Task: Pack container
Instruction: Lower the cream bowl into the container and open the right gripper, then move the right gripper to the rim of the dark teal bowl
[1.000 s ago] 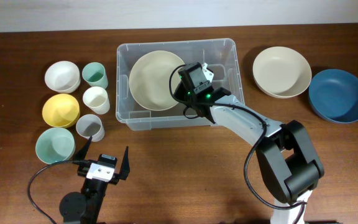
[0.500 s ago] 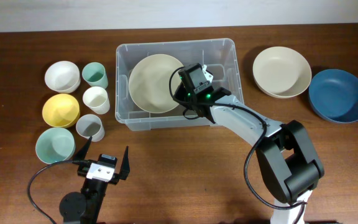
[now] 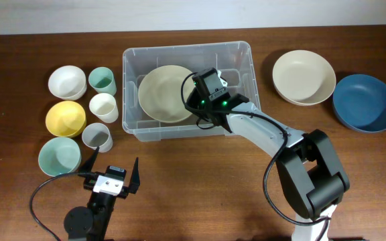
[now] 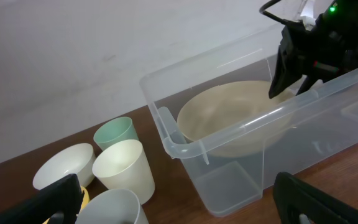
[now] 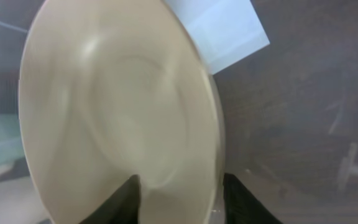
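Observation:
The container (image 3: 186, 48) is a clear plastic tub at the table's middle back, also in the left wrist view as the container (image 4: 185, 146). A large cream bowl (image 3: 165, 94) lies inside it, leaning toward the left wall. My right gripper (image 3: 197, 106) reaches into the tub at the bowl's right rim. In the right wrist view its fingers stand apart, one inside the cream bowl (image 5: 117, 106) and one outside the rim, with gaps showing. The left gripper (image 3: 112, 163) stands wide open and empty near the front edge, left of the tub.
Left of the tub stand a white bowl (image 3: 67, 82), a green cup (image 3: 102, 80), a cream cup (image 3: 104, 107), a yellow bowl (image 3: 66, 118), a grey cup (image 3: 97, 137) and a mint bowl (image 3: 59, 156). At right lie another cream bowl (image 3: 304, 77) and a blue bowl (image 3: 365, 102).
The right jaws have parted from the bowl's rim. The bowl has sunk lower in the tub, and the tub has slid slightly left. The left arm is still.

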Controlling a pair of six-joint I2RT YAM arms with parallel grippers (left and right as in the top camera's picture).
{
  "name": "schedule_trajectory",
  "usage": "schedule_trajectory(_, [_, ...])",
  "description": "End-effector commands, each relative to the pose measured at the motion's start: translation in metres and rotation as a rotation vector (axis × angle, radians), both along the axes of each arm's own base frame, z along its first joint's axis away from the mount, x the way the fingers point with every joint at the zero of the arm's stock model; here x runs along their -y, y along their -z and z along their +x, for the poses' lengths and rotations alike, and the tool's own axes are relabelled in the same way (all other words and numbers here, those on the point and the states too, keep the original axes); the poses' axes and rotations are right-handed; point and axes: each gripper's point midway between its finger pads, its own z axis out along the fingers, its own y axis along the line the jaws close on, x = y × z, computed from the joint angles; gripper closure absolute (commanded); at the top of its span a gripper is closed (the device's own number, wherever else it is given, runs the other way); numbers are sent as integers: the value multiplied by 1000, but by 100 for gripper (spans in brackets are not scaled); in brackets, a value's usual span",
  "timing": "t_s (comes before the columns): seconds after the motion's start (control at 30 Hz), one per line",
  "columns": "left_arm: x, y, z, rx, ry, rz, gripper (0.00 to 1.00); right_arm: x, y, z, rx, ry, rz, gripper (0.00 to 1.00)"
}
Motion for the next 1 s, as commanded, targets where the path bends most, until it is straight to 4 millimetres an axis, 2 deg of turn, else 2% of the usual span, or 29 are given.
schedule_trajectory(0.0, [1,3,0,-7,7,-11,0,-1,-10,8,22,0,15,53])
schedule_trajectory(0.07, [1,3,0,-7,7,-11,0,2,-10,9,18,5,16,47])
schedule_trajectory(0.2, [1,3,0,-7,7,-11,0,8,-9,11,11,15,15,45])
schedule_trajectory(0.3, [1,3,0,-7,7,-11,0,10,-10,12,14,17,18,40])
schedule_trajectory(0.37, [1,3,0,-7,7,-11,0,14,-16,16,44,5,-6,34])
schedule_trajectory(0.5, [1,3,0,-7,7,-11,0,25,-42,28,139,-15,-64,29])
schedule_trajectory(0.63, [1,3,0,-7,7,-11,0,39,-81,38,202,-7,-76,24])
schedule_trajectory(0.73, [1,3,0,-7,7,-11,0,75,-115,46,229,82,-125,19])
schedule_trajectory(0.87, [1,3,0,-7,7,-11,0,156,-154,54,242,282,-246,9])
schedule_trajectory(0.97, [1,3,0,-7,7,-11,0,225,-168,49,193,425,-296,1])
